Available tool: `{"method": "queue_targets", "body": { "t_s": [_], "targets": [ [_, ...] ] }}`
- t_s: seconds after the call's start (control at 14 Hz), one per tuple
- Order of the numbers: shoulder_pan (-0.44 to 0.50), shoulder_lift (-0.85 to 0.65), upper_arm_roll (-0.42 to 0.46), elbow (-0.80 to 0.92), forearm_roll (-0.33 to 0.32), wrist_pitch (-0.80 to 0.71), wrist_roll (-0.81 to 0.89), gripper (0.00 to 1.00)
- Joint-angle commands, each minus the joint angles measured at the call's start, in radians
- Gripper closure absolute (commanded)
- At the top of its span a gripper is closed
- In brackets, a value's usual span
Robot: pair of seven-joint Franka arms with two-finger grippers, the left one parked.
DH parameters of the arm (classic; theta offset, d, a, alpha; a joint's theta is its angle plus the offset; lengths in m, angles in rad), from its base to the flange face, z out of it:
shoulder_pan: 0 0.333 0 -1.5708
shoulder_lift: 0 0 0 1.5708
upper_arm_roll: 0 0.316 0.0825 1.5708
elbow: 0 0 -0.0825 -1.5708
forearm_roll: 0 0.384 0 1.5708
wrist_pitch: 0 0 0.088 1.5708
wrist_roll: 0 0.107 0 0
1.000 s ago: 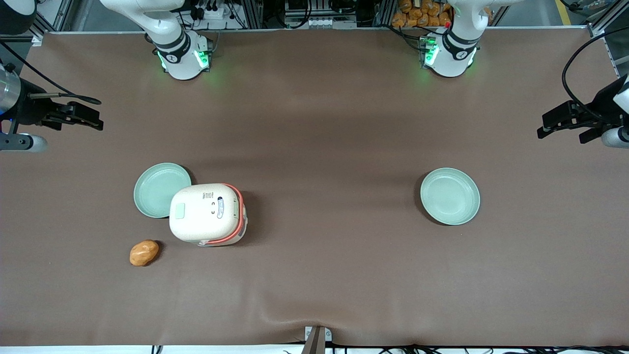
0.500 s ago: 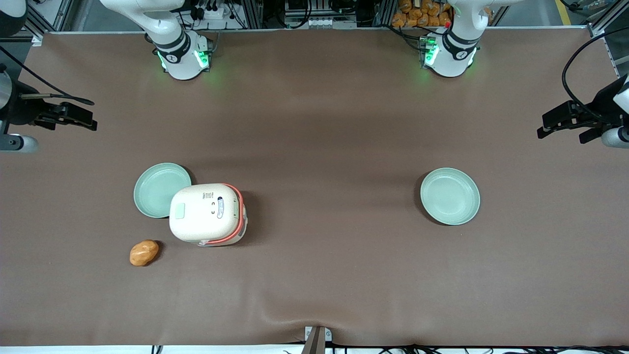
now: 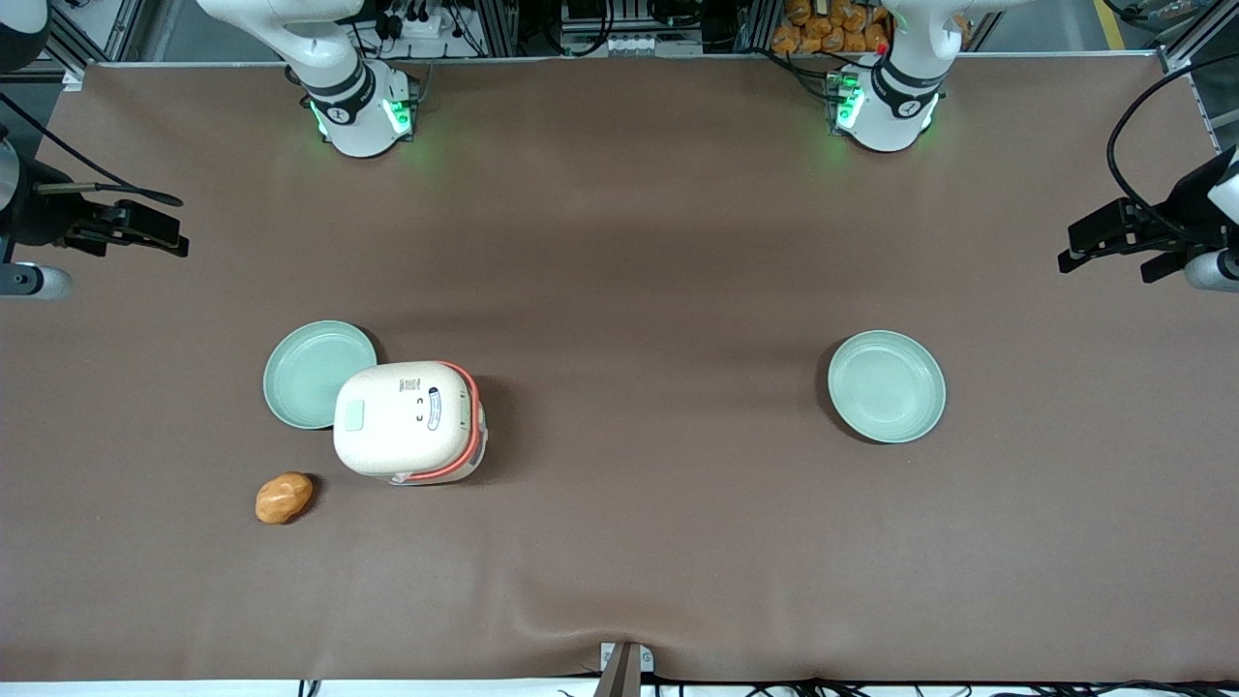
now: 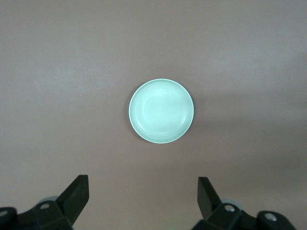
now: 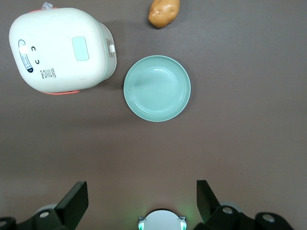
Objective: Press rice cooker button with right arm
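Observation:
The rice cooker (image 3: 407, 421) (image 5: 60, 50) stands on the brown table with its cream lid up and a coral-red band round it. Its small mint-green button (image 3: 350, 414) (image 5: 80, 48) sits on the lid, at the edge next to the plate. My right gripper (image 3: 160, 221) (image 5: 141, 188) hangs high at the working arm's end of the table, farther from the front camera than the cooker and well apart from it. It is open, its black fingers (image 5: 76, 199) spread wide with nothing between them.
A pale green plate (image 3: 315, 373) (image 5: 157, 88) lies against the cooker. A potato (image 3: 284, 498) (image 5: 163, 12) lies nearer the front camera than the plate. A second green plate (image 3: 886, 385) (image 4: 161, 111) rests toward the parked arm's end. The working arm's base (image 3: 358, 111) stands at the back edge.
My gripper has drifted slightly outward toward the working arm's end of the table, away from the cooker. The cooker, plates and potato have not moved.

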Motion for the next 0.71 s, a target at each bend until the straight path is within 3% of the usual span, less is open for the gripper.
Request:
{"method": "queue_targets", "body": {
  "t_s": [0.0,0.43,0.5,0.57,0.64],
  "targets": [
    [0.025,-0.009,-0.002,0.0,0.003,-0.008,-0.007,0.0],
    [0.127,0.05,0.0,-0.009,0.009,0.106,0.007,0.0],
    [0.136,0.069,0.0,-0.011,0.009,0.13,0.007,0.04],
    [0.144,0.093,0.001,-0.011,0.01,0.146,0.008,0.15],
    [0.147,0.113,0.001,-0.011,0.012,0.163,0.01,0.35]
  ]
}}
